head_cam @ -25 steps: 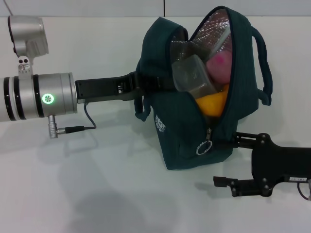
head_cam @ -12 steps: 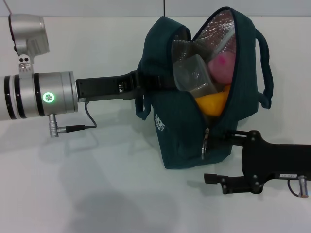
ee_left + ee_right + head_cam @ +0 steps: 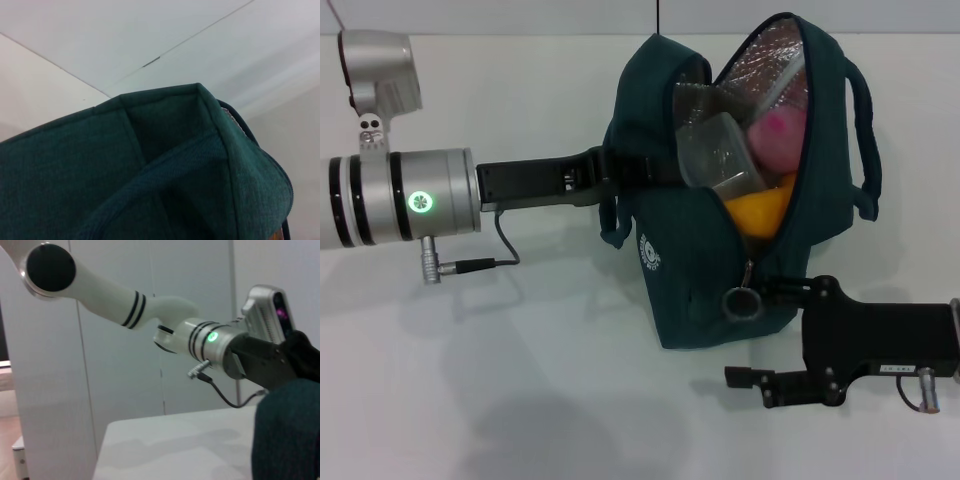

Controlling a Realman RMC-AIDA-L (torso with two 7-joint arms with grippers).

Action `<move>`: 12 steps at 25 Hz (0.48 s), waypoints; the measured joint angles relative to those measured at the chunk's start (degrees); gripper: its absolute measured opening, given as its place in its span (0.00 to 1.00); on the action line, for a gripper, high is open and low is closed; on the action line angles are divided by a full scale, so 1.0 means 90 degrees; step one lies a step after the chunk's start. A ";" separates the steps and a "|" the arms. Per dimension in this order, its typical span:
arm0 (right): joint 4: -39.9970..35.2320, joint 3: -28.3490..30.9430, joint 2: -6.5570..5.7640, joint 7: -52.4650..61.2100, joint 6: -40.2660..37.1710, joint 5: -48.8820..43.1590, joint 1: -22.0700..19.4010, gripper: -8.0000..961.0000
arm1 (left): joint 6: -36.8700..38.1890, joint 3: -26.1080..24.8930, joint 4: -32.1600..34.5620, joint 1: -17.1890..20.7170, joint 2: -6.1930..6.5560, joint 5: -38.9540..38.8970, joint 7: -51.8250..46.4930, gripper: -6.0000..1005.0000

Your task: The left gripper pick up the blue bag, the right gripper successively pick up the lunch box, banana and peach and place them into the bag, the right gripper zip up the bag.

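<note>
Head view: left pincer (image 3: 603,172) clamps blue bag (image 3: 690,290) upright, right pincer (image 3: 760,335) spread open beside the ring-pull (image 3: 741,302); bulging lunch box (image 3: 718,152) may jam the zip.

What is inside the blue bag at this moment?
Through the open blue bag show the lunch box, the pink peach and, below them, part of the yellow banana. The bag's wall hides the rest.

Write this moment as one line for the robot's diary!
stage: zipping | blue bag: open, held by left claw | lunch box, peach, banana: inside | right claw: open, at ring-pull
</note>
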 joint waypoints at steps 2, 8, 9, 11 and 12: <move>0.0000 0.0026 -0.0024 -0.0001 0.0050 0.0041 -0.0036 0.80 | 0.0000 0.0000 0.0000 0.0011 0.0000 -0.0001 0.0000 0.04; 0.0006 0.0036 -0.0038 -0.0002 0.0149 0.0104 -0.0088 0.78 | 0.0006 0.0000 0.0000 0.0018 0.0000 -0.0001 0.0000 0.04; 0.0007 0.0038 -0.0039 -0.0003 0.0182 0.0130 -0.0089 0.78 | 0.0010 0.0000 0.0000 0.0018 0.0000 -0.0001 0.0000 0.04; 0.0008 0.0051 -0.0043 -0.0003 0.0198 0.0158 -0.0100 0.78 | 0.0023 0.0000 0.0000 0.0024 0.0000 -0.0002 0.0000 0.04; 0.0008 0.0073 -0.0046 -0.0003 0.0201 0.0161 -0.0103 0.77 | 0.0023 0.0000 0.0000 0.0024 0.0000 -0.0002 0.0000 0.04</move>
